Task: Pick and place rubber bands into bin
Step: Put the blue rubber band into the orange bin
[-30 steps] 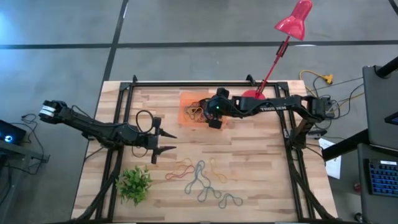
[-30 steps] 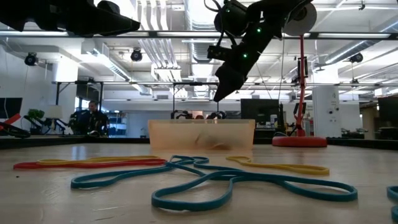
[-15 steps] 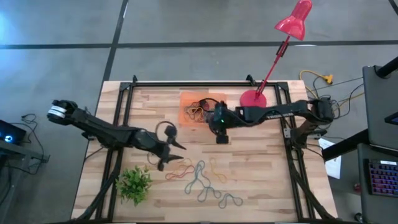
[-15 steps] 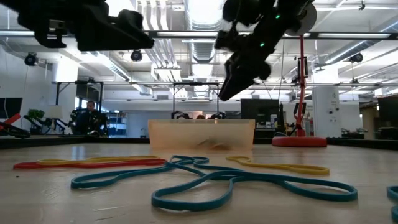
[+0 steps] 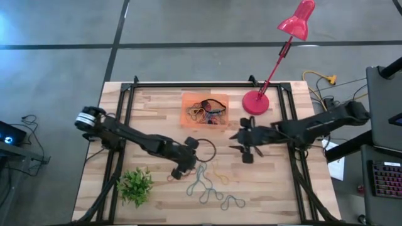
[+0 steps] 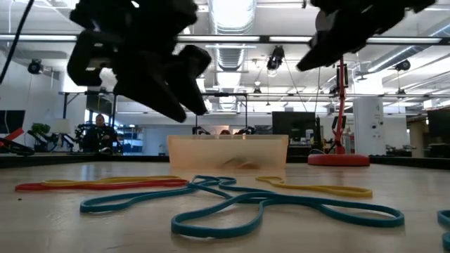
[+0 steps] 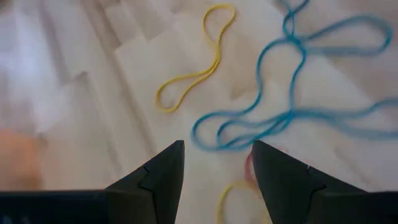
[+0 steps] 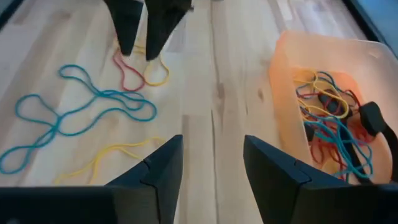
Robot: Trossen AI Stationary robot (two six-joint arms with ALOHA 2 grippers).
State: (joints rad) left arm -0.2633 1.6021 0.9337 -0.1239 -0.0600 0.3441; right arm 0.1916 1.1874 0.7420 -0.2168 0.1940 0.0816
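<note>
A shallow translucent orange plastic bin (image 5: pixel 188 104) is holding thin elastic rubber bands (image 8: pixel 328 127) showing yellow, blue, red and black. Loose blue, yellow and red loops (image 8: pixel 93 106) are lying on the pale wood-grain plank worktop (image 5: pixel 264 176). A bright red desk lamp (image 5: pixel 298 19) is standing there.

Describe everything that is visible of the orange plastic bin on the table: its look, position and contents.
The shallow rectangular translucent orange plastic bin sits flat on the wooden table, near its far edge, beside the round red lamp base but apart from it. Its low walls stand upright and let light through. Inside lies a tangled heap of thin rubber bands, yellow, blue, red and black. Neither pincer touches it. More bands lie loose on the table, apart from it.
</note>
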